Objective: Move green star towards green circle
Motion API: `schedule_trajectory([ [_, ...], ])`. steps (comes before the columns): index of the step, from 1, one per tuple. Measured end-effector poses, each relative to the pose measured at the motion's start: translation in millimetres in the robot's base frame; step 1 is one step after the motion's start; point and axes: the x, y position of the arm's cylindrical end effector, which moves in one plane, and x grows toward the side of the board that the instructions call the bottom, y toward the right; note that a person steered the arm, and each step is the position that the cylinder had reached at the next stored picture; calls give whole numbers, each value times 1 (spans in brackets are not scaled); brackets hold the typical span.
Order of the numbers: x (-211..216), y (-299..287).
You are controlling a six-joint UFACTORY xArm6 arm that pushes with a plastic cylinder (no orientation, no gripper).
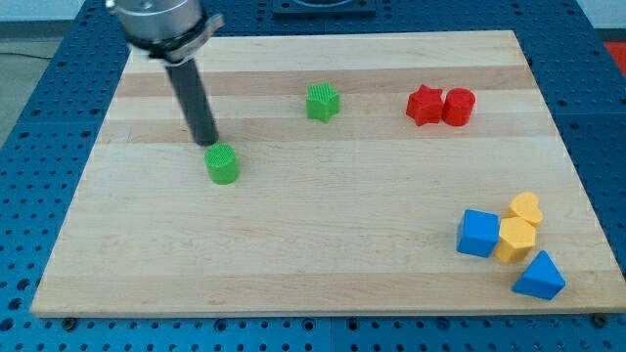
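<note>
Blue triangle (pixel 539 277) nearest; green star (pixel 322 102) well right of my tip (pixel 207 143).

Single view only, nothing shared. Set high and in front of the counter (pixel 323 284), looking obliquely down. Near enough to take in almost the whole board.
</note>
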Motion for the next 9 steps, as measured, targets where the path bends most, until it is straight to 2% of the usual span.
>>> schedule_trajectory([
  [1,29,48],
  [2,81,-50],
  [3,114,-81],
  [7,122,-76],
  [9,115,-24],
])
